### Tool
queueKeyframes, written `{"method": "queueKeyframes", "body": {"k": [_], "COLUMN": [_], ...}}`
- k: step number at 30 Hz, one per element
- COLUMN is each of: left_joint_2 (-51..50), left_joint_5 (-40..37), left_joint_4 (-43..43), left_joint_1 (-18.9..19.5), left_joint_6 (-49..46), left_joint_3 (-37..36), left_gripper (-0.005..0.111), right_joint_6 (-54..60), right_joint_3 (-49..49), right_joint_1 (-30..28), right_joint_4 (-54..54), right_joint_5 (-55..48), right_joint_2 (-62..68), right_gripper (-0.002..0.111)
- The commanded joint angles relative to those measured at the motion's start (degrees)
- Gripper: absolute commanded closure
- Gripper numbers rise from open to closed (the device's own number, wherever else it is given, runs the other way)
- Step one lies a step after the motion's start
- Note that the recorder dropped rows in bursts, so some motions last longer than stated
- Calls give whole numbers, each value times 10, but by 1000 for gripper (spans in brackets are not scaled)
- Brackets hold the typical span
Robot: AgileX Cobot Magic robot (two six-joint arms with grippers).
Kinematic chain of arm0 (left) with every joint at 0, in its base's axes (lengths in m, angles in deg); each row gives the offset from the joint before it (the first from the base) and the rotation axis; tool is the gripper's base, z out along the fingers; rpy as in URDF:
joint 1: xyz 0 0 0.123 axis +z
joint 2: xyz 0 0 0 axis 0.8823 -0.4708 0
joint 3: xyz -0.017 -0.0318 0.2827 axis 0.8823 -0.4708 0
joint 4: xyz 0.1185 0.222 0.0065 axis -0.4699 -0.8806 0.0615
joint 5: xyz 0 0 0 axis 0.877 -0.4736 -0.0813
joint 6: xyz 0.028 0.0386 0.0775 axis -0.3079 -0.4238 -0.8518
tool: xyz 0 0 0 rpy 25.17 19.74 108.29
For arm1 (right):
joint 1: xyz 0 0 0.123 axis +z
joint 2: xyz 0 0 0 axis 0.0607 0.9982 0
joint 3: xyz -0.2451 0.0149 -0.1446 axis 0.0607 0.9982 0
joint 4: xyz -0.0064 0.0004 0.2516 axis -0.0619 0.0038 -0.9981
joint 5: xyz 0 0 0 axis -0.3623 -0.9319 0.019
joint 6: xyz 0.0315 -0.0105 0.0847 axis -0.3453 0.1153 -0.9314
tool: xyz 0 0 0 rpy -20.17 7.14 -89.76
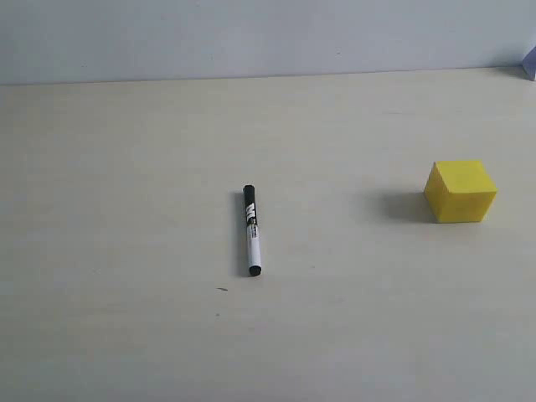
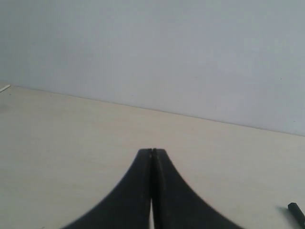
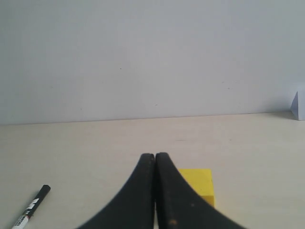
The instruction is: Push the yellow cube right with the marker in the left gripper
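The marker (image 1: 251, 230) lies flat near the middle of the pale table (image 1: 126, 167), black cap pointing away, held by nothing. The yellow cube (image 1: 460, 191) sits well to its right. Neither arm appears in the exterior view. My left gripper (image 2: 152, 151) is shut and empty, its tips pressed together; only the marker's black end (image 2: 296, 213) shows at the edge of the left wrist view. My right gripper (image 3: 155, 155) is also shut and empty. Behind its fingers the yellow cube (image 3: 199, 183) is partly hidden, and the marker (image 3: 32, 206) lies off to one side.
A plain grey wall (image 1: 268, 33) runs along the table's far edge. A small pale lilac object (image 1: 529, 64) sits at the far right corner; this lilac object (image 3: 298, 106) also shows in the right wrist view.
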Motion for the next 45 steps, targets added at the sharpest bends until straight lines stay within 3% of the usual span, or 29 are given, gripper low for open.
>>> {"method": "queueKeyframes", "body": {"k": [1, 45], "left_joint_2": [4, 4], "left_joint_5": [-1, -22], "left_joint_4": [5, -2], "left_joint_1": [2, 2], "left_joint_6": [0, -22], "left_joint_3": [-2, -2], "left_gripper": [107, 107], "right_joint_6": [1, 1], "right_joint_3": [3, 3], "right_joint_1": [0, 0], "right_joint_4": [0, 0], "right_joint_5": [5, 5], "right_joint_2": [-3, -3], "right_gripper": [108, 108]}}
